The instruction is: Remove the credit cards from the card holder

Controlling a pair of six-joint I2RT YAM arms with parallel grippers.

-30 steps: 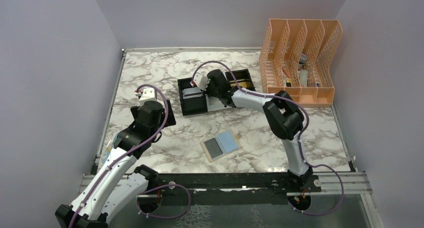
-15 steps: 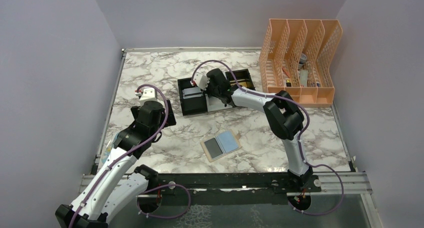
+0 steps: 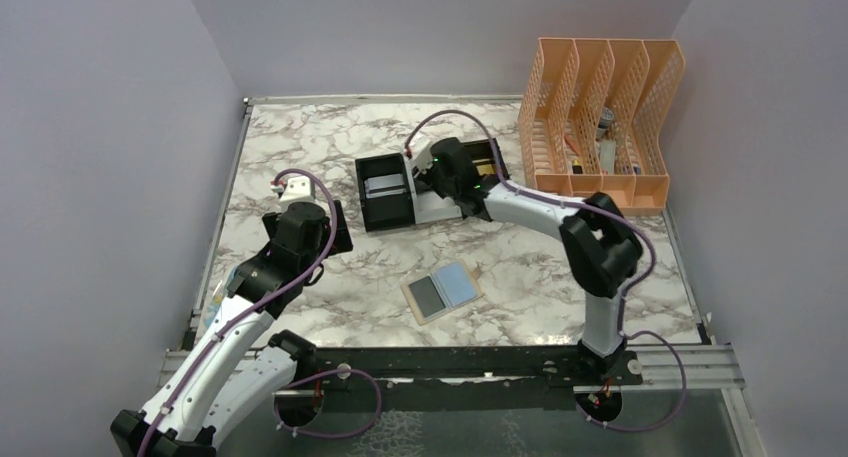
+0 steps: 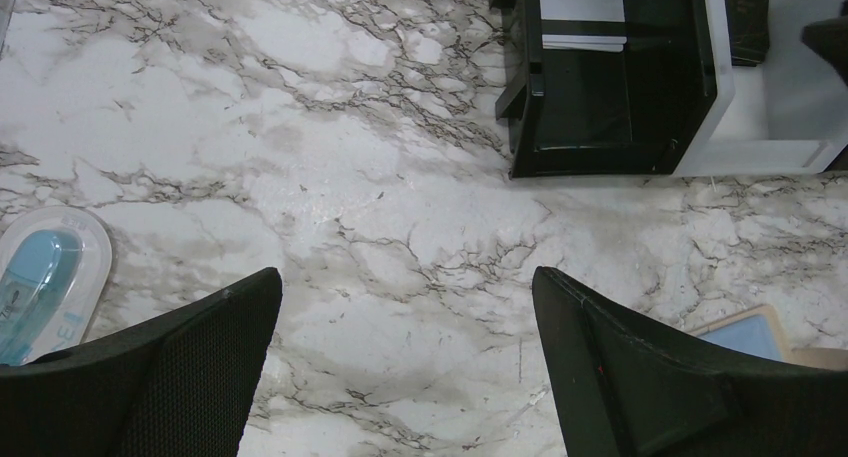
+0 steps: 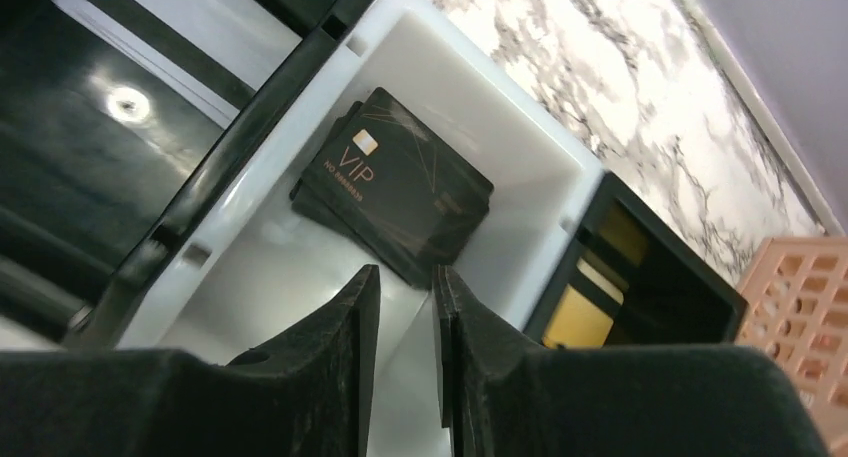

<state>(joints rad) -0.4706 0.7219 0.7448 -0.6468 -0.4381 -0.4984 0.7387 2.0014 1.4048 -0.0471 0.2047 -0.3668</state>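
The tan card holder (image 3: pixel 441 292) lies open near the table's front middle, a dark grey credit card (image 3: pixel 428 295) in its left pocket and a blue-grey face (image 3: pixel 458 283) on the right. Only its corner (image 4: pixel 745 332) shows in the left wrist view. My right gripper (image 3: pixel 441 189) (image 5: pixel 405 272) hangs over the white bin (image 5: pixel 480 97), jaws a narrow gap apart with nothing between them. Dark VIP cards (image 5: pixel 392 182) lie stacked in that bin just ahead of the tips. My left gripper (image 3: pixel 310 239) (image 4: pixel 405 277) stands wide open over bare marble, left of the holder.
Black bins flank the white one: the left bin (image 3: pixel 385 192) holds silvery cards (image 4: pixel 585 2), the right bin (image 5: pixel 650 277) gold ones (image 5: pixel 585 312). A peach mesh organizer (image 3: pixel 600 117) stands at the back right. A white and blue packet (image 4: pixel 50 277) lies at the left edge.
My right arm has risen a little and shifted slightly, keeping its gripper over the white bin. Its jaws have parted slightly. The left arm has not moved.
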